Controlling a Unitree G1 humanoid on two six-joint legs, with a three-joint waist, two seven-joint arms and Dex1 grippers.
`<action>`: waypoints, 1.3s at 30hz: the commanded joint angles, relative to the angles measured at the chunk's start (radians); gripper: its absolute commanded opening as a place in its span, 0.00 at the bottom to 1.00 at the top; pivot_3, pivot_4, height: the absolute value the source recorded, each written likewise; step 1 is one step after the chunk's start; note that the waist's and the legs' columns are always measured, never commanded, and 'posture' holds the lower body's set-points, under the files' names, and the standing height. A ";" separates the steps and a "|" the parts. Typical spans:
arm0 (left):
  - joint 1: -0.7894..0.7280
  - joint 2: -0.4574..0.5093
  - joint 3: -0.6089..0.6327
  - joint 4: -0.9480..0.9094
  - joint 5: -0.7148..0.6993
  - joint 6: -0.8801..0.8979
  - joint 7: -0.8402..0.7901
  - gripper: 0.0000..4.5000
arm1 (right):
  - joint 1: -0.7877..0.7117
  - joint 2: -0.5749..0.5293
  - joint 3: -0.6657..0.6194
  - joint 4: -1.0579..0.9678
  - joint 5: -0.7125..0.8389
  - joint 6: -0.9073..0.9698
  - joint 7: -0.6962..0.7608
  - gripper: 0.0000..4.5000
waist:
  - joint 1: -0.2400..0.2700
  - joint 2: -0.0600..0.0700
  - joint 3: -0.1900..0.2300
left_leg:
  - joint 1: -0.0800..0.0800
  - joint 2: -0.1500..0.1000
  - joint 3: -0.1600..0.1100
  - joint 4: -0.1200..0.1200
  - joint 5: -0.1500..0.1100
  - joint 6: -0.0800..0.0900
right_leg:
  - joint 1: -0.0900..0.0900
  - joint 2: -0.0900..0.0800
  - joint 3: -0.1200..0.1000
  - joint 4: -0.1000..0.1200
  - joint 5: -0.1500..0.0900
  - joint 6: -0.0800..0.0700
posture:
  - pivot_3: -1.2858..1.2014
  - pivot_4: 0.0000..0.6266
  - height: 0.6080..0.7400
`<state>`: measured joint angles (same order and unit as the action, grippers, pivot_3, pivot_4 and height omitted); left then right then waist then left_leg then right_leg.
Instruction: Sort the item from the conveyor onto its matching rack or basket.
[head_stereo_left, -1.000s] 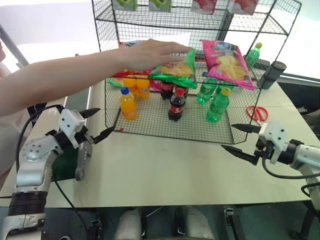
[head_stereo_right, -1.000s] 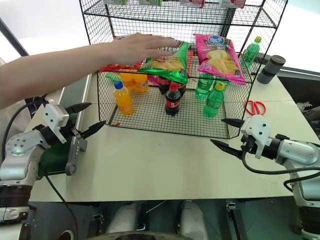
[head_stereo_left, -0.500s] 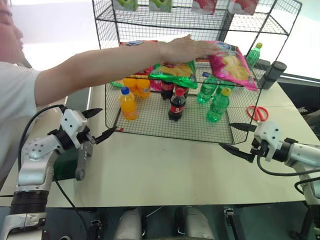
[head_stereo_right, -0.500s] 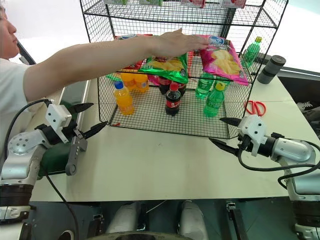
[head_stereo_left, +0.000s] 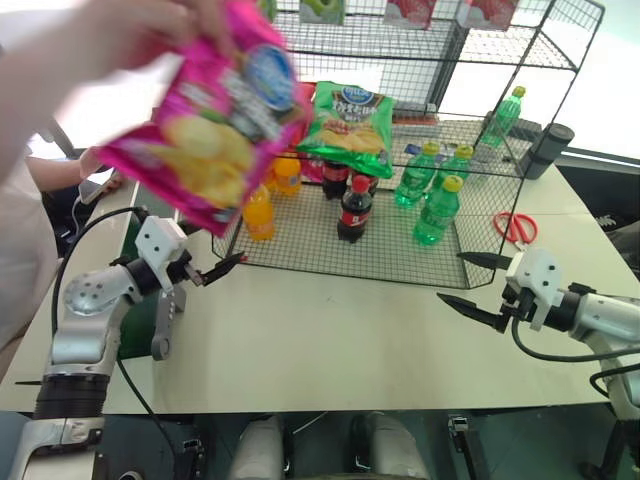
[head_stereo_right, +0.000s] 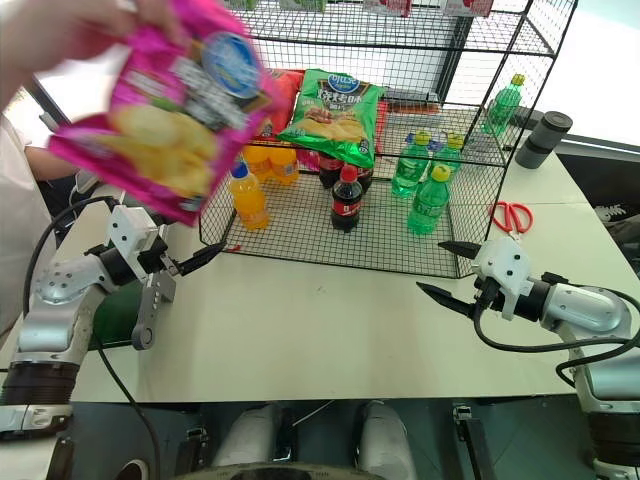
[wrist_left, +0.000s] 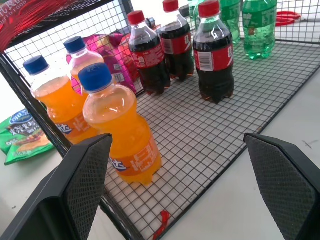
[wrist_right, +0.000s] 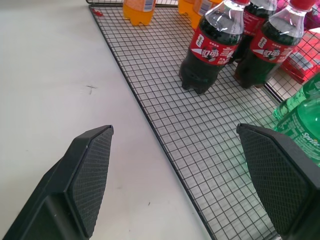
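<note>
On the pale worktop (head_stereo_left: 330, 340) stands the tall black wire-mesh rack (head_stereo_left: 400, 130), while a person's hand (head_stereo_left: 150, 25), cut off at the frame's top, holds the blurred glossy magenta-pink chip bag (head_stereo_left: 215, 120) aloft at far left, long axis tilted, and both left gripper (head_stereo_left: 215, 262) and right gripper (head_stereo_left: 462, 280) hover with jaws apart.

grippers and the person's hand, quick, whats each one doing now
Left gripper: open, empty.
Right gripper: open, empty.
Person's hand: holding the pink chip bag.
</note>
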<state>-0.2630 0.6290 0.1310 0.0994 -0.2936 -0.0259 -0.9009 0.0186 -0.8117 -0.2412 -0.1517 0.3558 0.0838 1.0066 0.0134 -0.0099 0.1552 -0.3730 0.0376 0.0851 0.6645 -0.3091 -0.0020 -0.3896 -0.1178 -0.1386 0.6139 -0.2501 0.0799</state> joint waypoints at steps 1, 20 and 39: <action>-0.017 0.010 0.003 -0.005 0.001 0.021 0.007 1.00 | 0.009 -0.010 -0.028 -0.049 0.010 0.007 -0.011 0.92 | 0.000 0.000 0.000 | 0.000 0.000 0.000 0.000 0.000 -0.001 | 0.000 0.000 0.000 0.000 0.000 0.000 | 0.52 0.24 1.00; 0.069 0.015 0.031 -0.072 0.014 -0.022 0.017 1.00 | -0.073 -0.016 0.022 -0.041 0.009 0.053 0.013 0.92 | -0.001 0.000 0.000 | 0.000 0.000 0.000 0.000 0.000 0.000 | 0.000 0.000 0.000 0.000 0.000 0.000 | 0.52 0.24 1.00; 0.092 0.036 0.045 -0.100 -0.005 0.001 0.017 1.00 | -0.076 -0.008 0.036 -0.035 0.003 0.048 0.020 0.92 | -0.001 0.000 0.000 | 0.000 0.000 0.000 0.000 0.000 0.000 | 0.000 0.000 0.000 0.000 0.000 0.000 | 0.52 0.24 1.00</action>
<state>-0.1706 0.6498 0.1416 0.0356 -0.2754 -0.0087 -0.8774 -0.0533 -0.8127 -0.1992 -0.1725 0.3556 0.1410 1.0250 0.0124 -0.0099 0.1551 -0.3728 0.0380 0.0848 0.6645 -0.3090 -0.0021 -0.3899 -0.1178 -0.1387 0.6143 -0.2501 0.0799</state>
